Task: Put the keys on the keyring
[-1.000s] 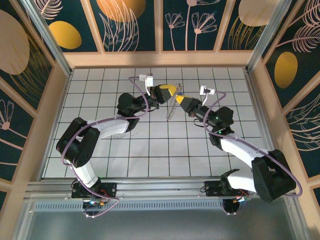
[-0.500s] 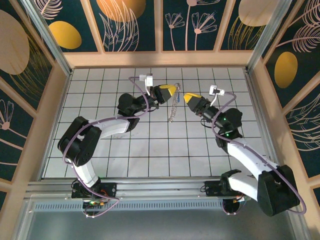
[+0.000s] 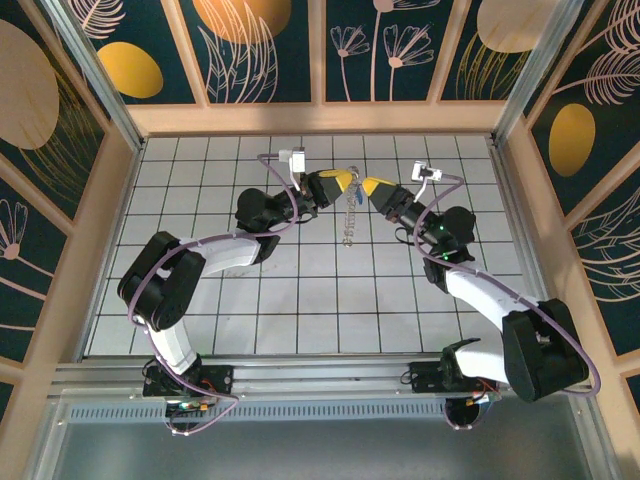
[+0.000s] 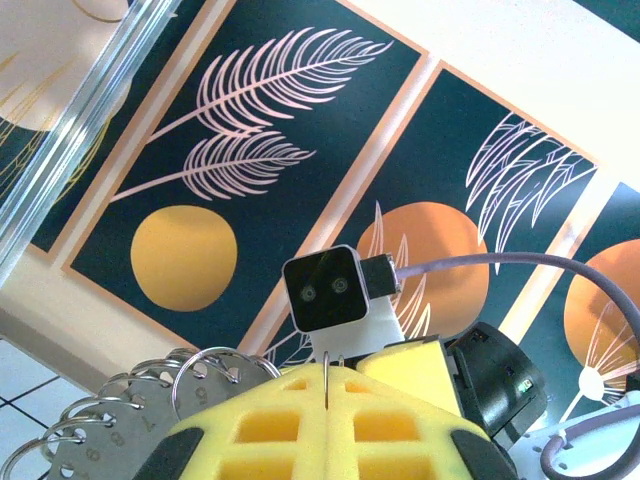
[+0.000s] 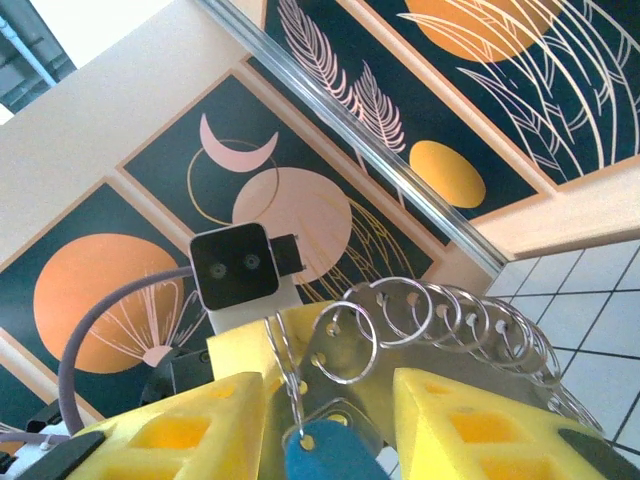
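Overhead, we see the keyring [image 3: 349, 214] hanging above the tabletop [image 3: 300, 300], its wire pinched in our closed left gripper [image 3: 345, 181]. Our right gripper [image 3: 365, 185] sits just beside it, fingers spread around the blue key [image 5: 325, 452].

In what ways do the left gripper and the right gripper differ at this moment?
The left gripper has its fingers pressed together; the right gripper has them apart. The left gripper clamps the keyring; the right gripper only has the blue key in its gap. Both have yellow fingers.
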